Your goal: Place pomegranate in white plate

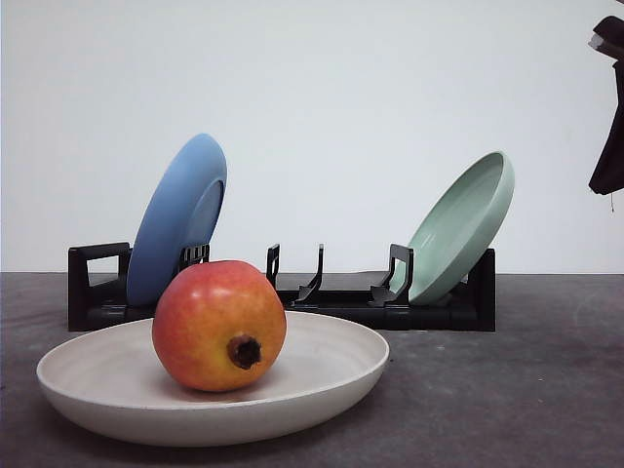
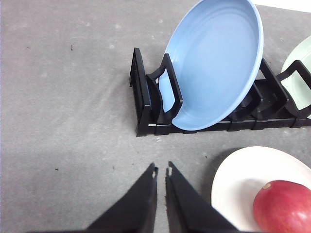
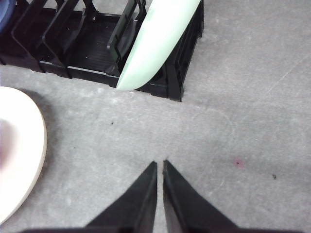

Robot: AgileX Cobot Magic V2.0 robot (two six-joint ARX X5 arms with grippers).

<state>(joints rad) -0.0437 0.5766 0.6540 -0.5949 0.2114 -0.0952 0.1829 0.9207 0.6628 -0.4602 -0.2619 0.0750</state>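
Your pomegranate (image 1: 218, 325) already sits in the white plate (image 1: 88, 385) — nothing left to carry. Both pincers, left (image 2: 162, 171) and right (image 3: 160, 165), are pressed together, empty — the left is nearer the fruit.

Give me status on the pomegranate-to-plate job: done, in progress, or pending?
Looks done: the pomegranate rests inside the white plate, on its side with its crown toward the camera. Nothing in hand: the left end effector and right end effector are both shut and empty above bare table. The blue plate and green plate lean in the rack. Nothing visibly left.

pomegranate (image 1: 219, 326) in white plate (image 1: 107, 380), on its side
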